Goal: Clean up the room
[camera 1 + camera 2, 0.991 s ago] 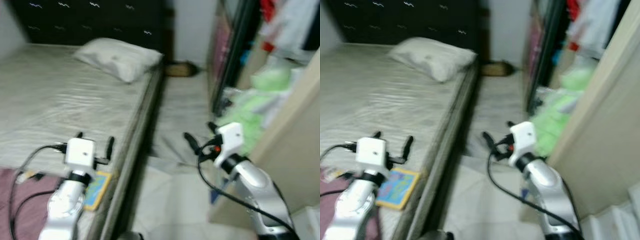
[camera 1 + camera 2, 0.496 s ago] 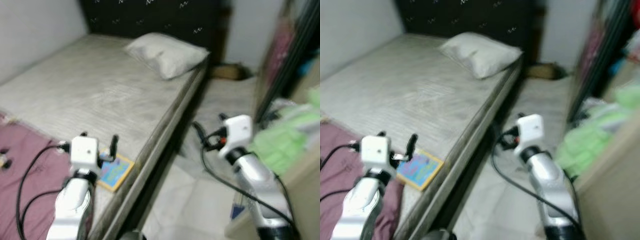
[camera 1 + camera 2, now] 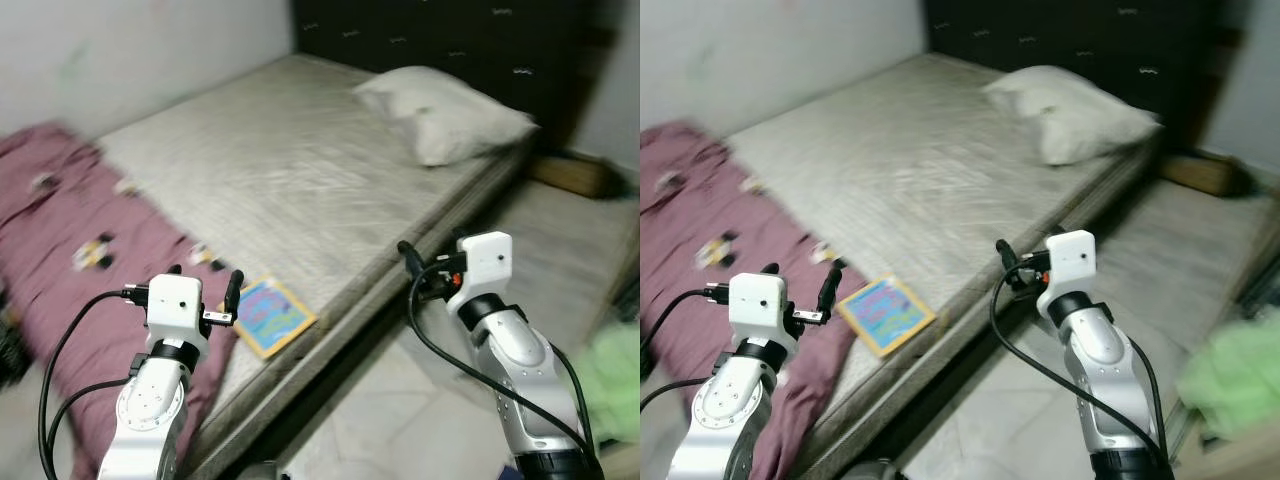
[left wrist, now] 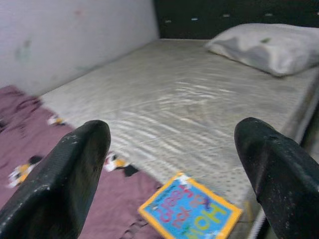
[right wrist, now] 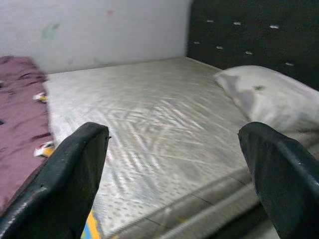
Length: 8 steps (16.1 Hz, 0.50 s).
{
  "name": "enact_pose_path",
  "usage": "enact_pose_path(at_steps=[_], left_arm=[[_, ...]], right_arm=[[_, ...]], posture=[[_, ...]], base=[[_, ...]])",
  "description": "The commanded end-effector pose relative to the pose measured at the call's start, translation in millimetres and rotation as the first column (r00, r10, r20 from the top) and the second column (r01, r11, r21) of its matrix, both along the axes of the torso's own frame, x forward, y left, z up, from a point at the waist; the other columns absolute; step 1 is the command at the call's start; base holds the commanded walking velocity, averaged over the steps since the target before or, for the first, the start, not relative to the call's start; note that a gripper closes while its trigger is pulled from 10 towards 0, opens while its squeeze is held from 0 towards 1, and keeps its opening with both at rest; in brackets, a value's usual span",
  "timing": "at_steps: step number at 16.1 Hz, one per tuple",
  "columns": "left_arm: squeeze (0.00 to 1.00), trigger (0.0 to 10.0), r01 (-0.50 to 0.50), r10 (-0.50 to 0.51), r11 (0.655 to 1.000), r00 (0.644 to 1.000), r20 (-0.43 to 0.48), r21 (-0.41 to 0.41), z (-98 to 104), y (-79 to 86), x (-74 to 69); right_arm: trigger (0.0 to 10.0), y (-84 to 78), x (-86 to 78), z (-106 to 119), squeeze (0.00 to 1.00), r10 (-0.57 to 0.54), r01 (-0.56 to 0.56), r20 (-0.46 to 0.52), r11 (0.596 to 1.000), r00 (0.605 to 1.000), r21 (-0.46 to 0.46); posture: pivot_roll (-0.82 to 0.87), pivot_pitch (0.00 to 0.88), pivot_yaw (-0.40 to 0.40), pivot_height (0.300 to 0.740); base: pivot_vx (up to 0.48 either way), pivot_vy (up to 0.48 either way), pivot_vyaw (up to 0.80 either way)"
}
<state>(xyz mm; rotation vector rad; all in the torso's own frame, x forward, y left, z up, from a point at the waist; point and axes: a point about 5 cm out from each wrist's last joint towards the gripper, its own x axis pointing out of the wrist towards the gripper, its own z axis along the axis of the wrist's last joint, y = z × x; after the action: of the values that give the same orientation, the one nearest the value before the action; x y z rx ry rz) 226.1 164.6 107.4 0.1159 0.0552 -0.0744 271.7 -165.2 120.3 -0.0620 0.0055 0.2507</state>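
A colourful book [image 3: 263, 315] lies flat on the grey mattress [image 3: 290, 170] near the bed's side edge, beside a rumpled maroon blanket [image 3: 80, 230] with small printed figures. A white pillow [image 3: 450, 115] rests at the head of the bed. My left gripper [image 3: 203, 280] hovers open over the blanket's edge, just short of the book [image 4: 192, 214], with nothing between its fingers [image 4: 60, 179]. My right gripper [image 5: 172, 174] is open too, held over the floor beside the bed and facing the mattress.
A black padded headboard [image 3: 470, 40] and a white wall [image 3: 120, 50] bound the bed. On the floor to the right lie a brown object [image 3: 570, 172] and green fabric [image 3: 610, 360]. Pale tiles [image 3: 400, 420] run along the bed's side.
The camera has swung left: the wardrobe has slid out of the picture, and the wall and maroon blanket have come in. Both grippers stay open, held as before.
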Motion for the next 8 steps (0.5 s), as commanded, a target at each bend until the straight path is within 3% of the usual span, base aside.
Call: enact_pose_path(at_steps=[1, 8], left_arm=[[0.0, 10.0, -0.021, 0.021, 1.0, 1.0, 0.007, 0.008, 1.8, 5.4, -0.2], [0.0, 10.0, 0.001, -0.001, 1.0, 1.0, 0.002, 0.012, 1.7, 3.9, 0.7]], right_arm=[[10.0, 9.7, 1.6, 2.3, 0.0, 0.025, -0.026, 0.013, 1.0, 1.0, 0.009], [10.0, 8.1, 2.6, 3.7, 0.0, 0.0, 0.0, 0.034, 1.0, 0.999, 0.009]], posture=[[-0.06, 0.0, 0.036, 0.74], [-0.06, 0.0, 0.039, 0.74]], base=[[0.0, 0.0, 0.8], [0.0, 0.0, 0.8]])
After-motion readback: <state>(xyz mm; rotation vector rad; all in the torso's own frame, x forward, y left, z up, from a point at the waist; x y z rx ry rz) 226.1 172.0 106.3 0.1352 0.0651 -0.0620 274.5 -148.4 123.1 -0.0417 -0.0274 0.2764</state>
